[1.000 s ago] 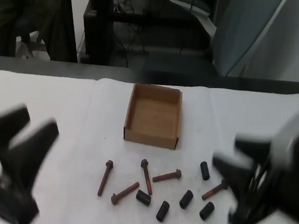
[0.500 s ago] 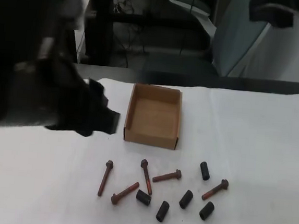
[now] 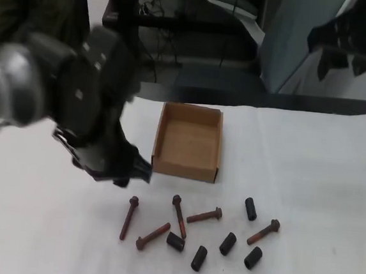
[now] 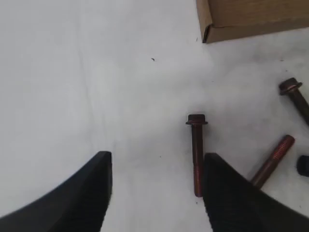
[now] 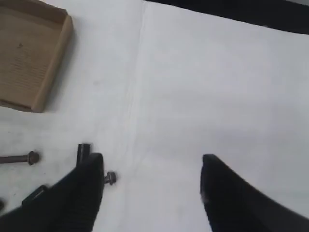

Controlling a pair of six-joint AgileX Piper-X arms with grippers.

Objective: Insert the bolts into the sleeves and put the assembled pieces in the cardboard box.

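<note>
Rust-brown flanged steel bolt (image 4: pixel 197 154) is noted beside one finger of the wide-spread, empty left gripper (image 4: pixel 157 157); centring over its shank is advised before closure.

I'm seeing the white cloth (image 3: pixel 319 187) glowing brightly under even overhead light in the high view, while the room (image 3: pixel 178 47) at 12 o'clock is sitting dim. The bolts (image 3: pixel 128 217) are casting only faint, soft shadows. In the left wrist view, grey shade is lying along the box (image 4: pixel 251 21), and the fingers (image 4: pixel 82 198) of the left gripper (image 4: pixel 157 157) are showing flat black.
</note>
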